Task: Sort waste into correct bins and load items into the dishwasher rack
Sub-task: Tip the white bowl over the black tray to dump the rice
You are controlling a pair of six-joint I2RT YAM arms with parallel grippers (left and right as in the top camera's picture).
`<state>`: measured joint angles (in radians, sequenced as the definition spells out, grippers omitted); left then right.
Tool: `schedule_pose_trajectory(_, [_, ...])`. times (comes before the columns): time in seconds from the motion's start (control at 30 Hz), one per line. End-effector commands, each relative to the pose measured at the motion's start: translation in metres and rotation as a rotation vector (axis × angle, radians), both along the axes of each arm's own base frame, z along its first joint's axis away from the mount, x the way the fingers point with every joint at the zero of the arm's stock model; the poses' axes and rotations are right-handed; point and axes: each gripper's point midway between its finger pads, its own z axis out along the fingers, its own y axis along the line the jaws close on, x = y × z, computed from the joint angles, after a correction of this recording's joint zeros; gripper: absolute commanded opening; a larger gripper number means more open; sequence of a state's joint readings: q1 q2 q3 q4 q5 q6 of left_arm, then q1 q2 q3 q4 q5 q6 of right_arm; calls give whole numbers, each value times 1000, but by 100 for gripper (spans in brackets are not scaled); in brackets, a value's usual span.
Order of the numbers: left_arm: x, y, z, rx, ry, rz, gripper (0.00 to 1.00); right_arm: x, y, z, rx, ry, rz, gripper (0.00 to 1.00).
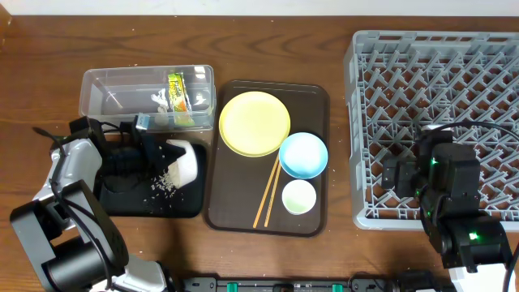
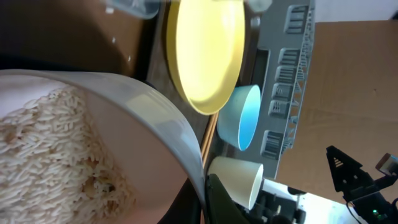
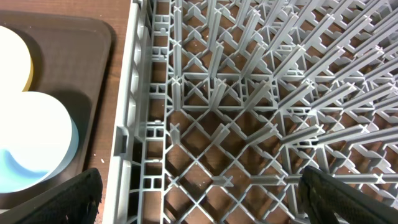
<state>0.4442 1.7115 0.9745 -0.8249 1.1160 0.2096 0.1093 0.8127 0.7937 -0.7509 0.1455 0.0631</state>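
My left gripper [image 1: 152, 156] is shut on the rim of the white bowl [image 1: 183, 161], which is tipped on its side over the black tray [image 1: 130, 203]. Rice [image 1: 165, 180] lies scattered on the tray. In the left wrist view the fingers [image 2: 208, 199] pinch the bowl's rim [image 2: 130, 124], and rice [image 2: 43, 143] is still inside. The clear tub [image 1: 97, 85] holds the green-yellow wrapper [image 1: 177, 89] and white scraps [image 1: 159, 101]. The yellow plate [image 1: 254, 122], blue bowl [image 1: 303, 154], white cup [image 1: 298, 196] and chopsticks [image 1: 267, 193] lie on the brown tray [image 1: 312, 93]. My right gripper [image 1: 403, 174] is open and empty over the rack's [image 1: 486, 49] front left edge.
The right wrist view shows the open fingers [image 3: 202, 199] straddling the rack's left wall [image 3: 134, 124], with the brown tray [image 3: 74, 56] and blue bowl [image 3: 18, 171] just to its left. The left wrist view also shows the plate [image 2: 205, 56], blue bowl [image 2: 242, 124] and cup [image 2: 239, 177].
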Motion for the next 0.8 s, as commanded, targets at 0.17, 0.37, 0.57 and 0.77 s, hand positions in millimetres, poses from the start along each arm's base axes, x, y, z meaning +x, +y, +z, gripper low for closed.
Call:
schedule_pose_trajectory(0.17, [17,2,9,-53,-85,28,6,2,-2,9,2,-20,-3,99])
schedule_pose_trajectory(0.37, [11,-1,10,-73,-41,31,6,2,-2,9,2,-17,-3,99])
schedule_pose_trajectory(0.57, [2,-6,20,-82,-38,19,6,1,-2,9,1,-17,-3,99])
schedule_pose_trajectory(0.77, [-1,-4,31,-182,77,101,6,1,-2,8,1,-13,-3,99])
